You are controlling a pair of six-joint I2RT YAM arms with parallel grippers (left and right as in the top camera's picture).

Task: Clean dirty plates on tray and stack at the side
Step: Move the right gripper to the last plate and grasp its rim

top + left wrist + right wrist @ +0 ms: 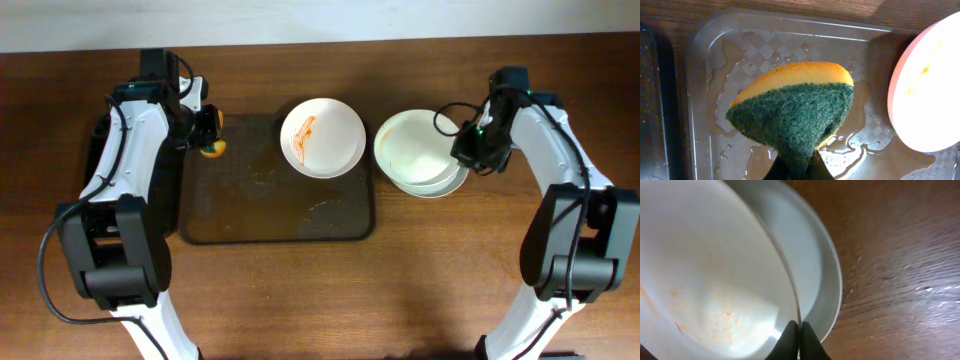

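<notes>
Brown wood table is seen under everything, with a wet dark tray laid at its middle and a dirty plate, smeared with orange, set at the tray's far right corner. Just right of the tray, on the bare wood, a stack of white plates is found, and the rim of its top plate is pinched between the fingers of the right gripper. A yellow-and-green sponge is clamped by the left gripper at the tray's far left corner, apart from the dirty plate.
</notes>
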